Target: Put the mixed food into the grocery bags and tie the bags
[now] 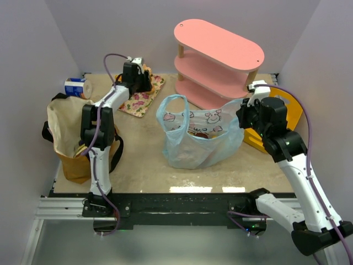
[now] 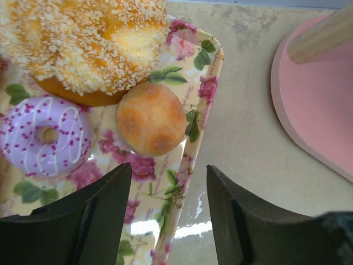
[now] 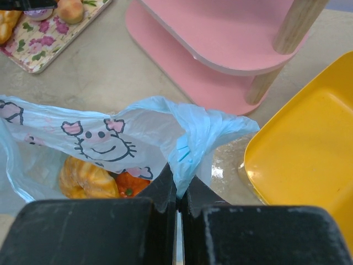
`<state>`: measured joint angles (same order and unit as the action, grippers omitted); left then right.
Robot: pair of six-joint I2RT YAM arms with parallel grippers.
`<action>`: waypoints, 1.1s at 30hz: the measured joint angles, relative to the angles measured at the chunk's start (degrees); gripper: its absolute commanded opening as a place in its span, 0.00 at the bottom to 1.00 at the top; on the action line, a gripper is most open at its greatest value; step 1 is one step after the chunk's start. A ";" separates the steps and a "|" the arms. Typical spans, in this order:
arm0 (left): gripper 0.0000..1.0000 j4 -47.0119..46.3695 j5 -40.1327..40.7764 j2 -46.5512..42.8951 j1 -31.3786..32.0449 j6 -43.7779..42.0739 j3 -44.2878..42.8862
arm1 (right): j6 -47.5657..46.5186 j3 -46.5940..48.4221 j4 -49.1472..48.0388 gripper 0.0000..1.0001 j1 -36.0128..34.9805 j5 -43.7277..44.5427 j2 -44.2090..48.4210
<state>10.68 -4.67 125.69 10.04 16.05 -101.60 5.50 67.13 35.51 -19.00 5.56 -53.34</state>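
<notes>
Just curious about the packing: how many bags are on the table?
2. A light-blue plastic bag sits in the middle, its handle pinched by the right gripper; a tan tote stands far left. No others show.

White-and-black arms, purple cables

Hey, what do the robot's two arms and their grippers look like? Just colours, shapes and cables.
The left arm and right arm both have white tubular links joined by chunky black joint housings, and a thin purple cable loops along each. The left gripper and right gripper have matte black, blocky fingers. No markings are readable.
</notes>
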 measured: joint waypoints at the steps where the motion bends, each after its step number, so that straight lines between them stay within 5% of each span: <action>1: 0.62 -0.35 -0.24 1.40 0.02 0.55 -1.14 | 0.00 0.00 0.07 0.00 0.00 -0.24 -0.22; 17: 0.66 -1.22 5.20 11.30 0.52 3.48 -8.72 | 0.02 0.24 0.24 0.00 0.00 -0.76 -2.21; 25: 0.33 -1.38 6.27 13.99 0.76 2.91 -11.21 | 0.00 0.28 0.22 0.00 0.00 -0.70 -3.61; 33: 0.22 -8.15 3.34 10.29 0.85 1.70 -3.02 | 0.04 0.31 0.24 0.00 0.00 -0.85 -3.56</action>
<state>2.52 -1.32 135.98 10.90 17.76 -104.62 5.54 67.44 35.75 -19.00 4.71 -56.90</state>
